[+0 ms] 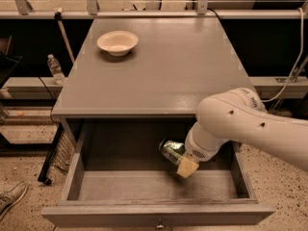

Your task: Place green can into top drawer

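**Green can held inside the open top drawer, release pending**

The gripper [180,160] is shown within the opening of the top drawer [144,212], pinched on the green can [171,151]. One tan finger pad [187,167] is seen against the can's lower right side; the opposite finger is hidden behind the can. The can is carried tilted, its silver end turned up and to the left. It sits right of the drawer's middle, toward the back, and appears to hang clear of the grey drawer floor. The white arm [250,124] reaches in from the right, above the drawer's right wall. The drawer stands pulled out beneath the tabletop [163,71], with its knob [158,223] at the lower edge of the view. A bowl [117,42] stands on the far left part of the tabletop, and a water bottle [56,69] stands low down, left of the table.

The step in hand is judged to be the lowering and release. It is best done by bringing the can down until it rests on, or lies just above, the drawer floor before the fingers are parted. A tilted can let go from height is likely to roll or bounce. Clearance should be kept from the right wall and from the tabletop's front edge. The withdrawal should be made upward and outward, without the can being brushed.
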